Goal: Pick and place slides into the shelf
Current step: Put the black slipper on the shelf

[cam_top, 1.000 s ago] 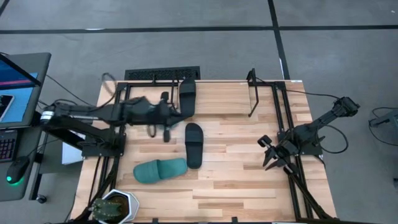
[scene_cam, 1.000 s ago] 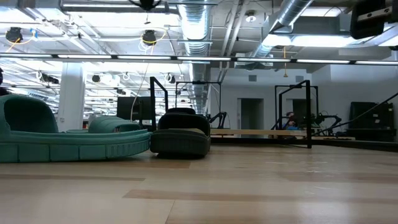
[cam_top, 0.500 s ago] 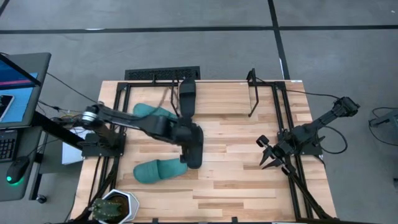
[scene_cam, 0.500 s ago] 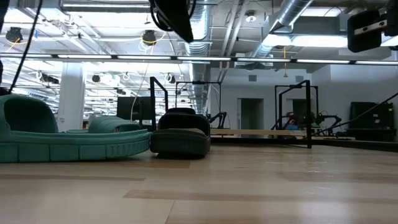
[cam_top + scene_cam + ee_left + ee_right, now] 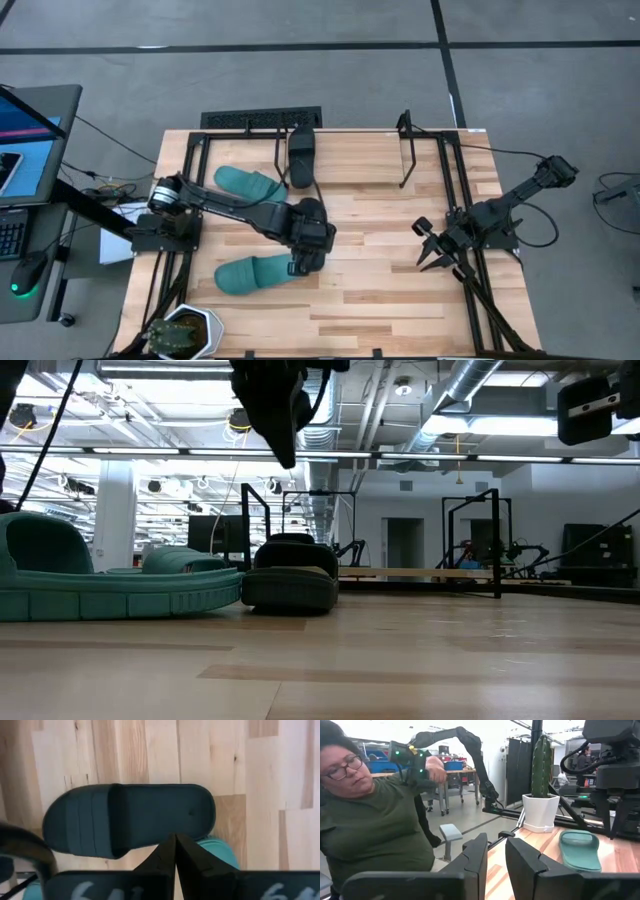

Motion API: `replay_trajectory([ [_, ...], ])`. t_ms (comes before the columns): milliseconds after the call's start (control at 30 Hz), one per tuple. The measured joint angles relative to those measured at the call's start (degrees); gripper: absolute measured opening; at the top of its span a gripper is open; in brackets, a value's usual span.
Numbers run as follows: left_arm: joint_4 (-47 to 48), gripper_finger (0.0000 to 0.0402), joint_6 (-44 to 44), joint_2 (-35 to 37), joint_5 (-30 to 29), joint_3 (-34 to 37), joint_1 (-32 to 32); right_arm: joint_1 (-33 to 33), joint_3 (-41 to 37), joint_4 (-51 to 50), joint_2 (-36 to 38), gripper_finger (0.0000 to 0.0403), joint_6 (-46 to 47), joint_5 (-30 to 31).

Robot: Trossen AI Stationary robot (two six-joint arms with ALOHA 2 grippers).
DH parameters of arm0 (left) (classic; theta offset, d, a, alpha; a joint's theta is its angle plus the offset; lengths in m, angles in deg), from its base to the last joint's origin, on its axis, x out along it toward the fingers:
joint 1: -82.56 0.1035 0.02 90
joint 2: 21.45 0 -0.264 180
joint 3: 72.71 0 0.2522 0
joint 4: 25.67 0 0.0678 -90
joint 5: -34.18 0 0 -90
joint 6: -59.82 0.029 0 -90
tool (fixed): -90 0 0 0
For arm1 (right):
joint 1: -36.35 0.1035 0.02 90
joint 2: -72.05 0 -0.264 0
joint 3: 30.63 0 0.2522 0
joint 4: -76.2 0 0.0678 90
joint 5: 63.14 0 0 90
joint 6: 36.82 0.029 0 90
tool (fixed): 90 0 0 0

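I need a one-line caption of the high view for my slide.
Left gripper, shut, hovers over the black slide mid-table; right gripper waits at the right side.

My left gripper [image 5: 306,258] is hovering directly over one slide [image 5: 313,222] lying mid-worktop [image 5: 380,260]. Another slide [image 5: 255,275] is lying just beside it, two more [image 5: 248,183] [image 5: 301,152] sitting behind it, toward the shelf [image 5: 260,120].

the left arm covers most of the black slide [image 5: 313,238] in the high view.
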Motion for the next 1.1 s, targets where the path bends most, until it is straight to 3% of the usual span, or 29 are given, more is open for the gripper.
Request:
replay_trajectory([
  [333, -4.6, 0.0011, -6.2, 0.0, 1.1, 0.0, -0.2, 0.0, 0.0, -0.8, 0.0, 0.0059, 1.3, 0.2],
  [767, -9.8, 0.0164, -6.9, 0.0, 1.2, 2.4, -2.9, 0.0, 0.0, -1.8, 0.0, 0.0059, 1.4, 0.2],
  [1100, -15.5, 0.0192, -8.7, 0.0, -1.8, 7.9, -5.0, 0.0, 0.0, -3.0, 0.0, 0.0059, 1.4, 0.2],
])
